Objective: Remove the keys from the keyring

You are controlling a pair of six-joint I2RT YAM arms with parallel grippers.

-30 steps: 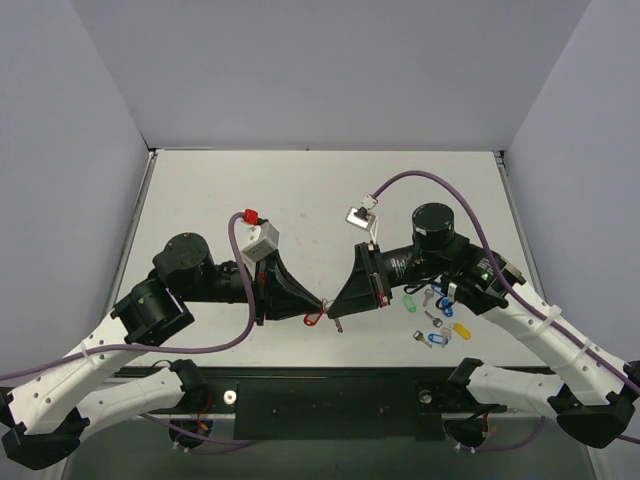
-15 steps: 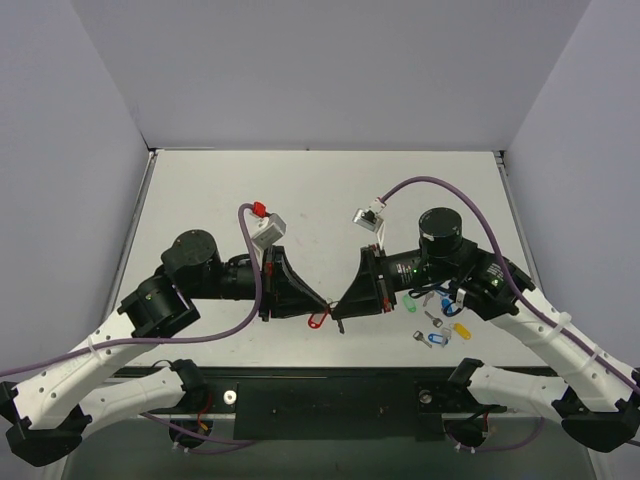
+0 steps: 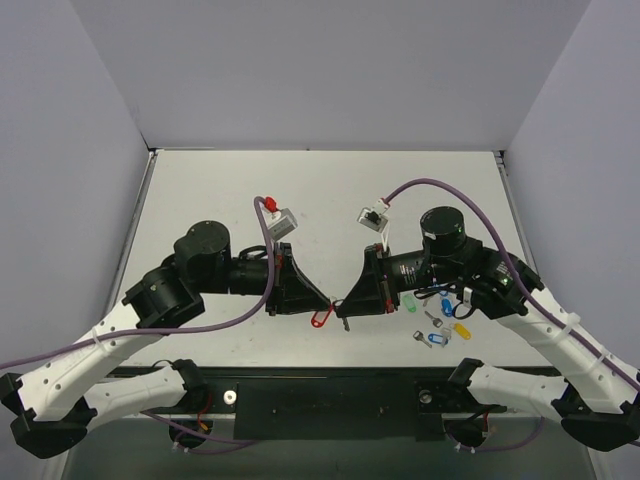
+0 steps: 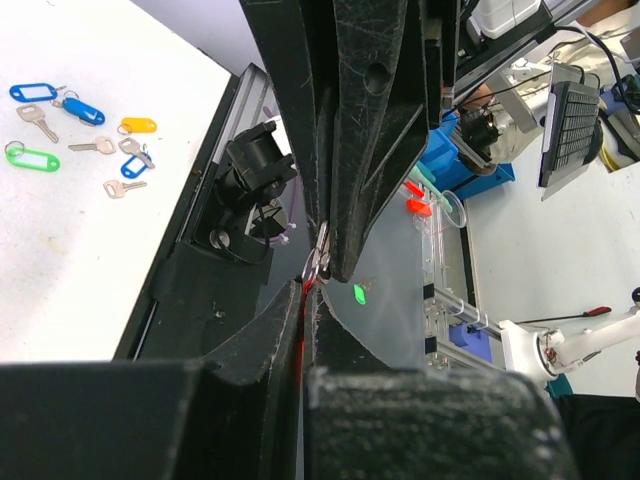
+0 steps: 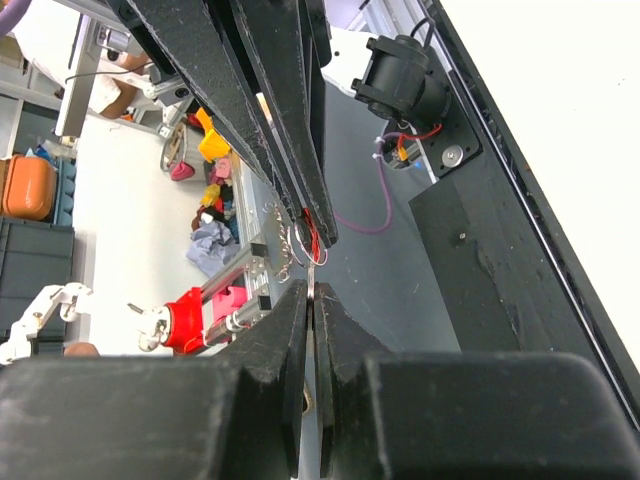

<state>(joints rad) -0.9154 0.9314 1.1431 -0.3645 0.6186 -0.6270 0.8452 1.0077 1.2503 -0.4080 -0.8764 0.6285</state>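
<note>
The red keyring hangs in the air over the table's front edge, between my two grippers, which meet tip to tip. My left gripper is shut on its red tag, seen as a thin red sliver between the jaws. The metal split ring sticks out past the fingertips. My right gripper is shut on the small silvery key, whose head joins the ring. The key's end pokes out below the right fingers.
Loose keys and tags lie on the table under the right arm: a green tag, blue tags and a yellow tag. The black front rail runs just below the grippers.
Both grippers have drifted slightly right with the keyring held between them. The left wrist has rolled, carrying its camera right and farther back. Both grips are unchanged.
</note>
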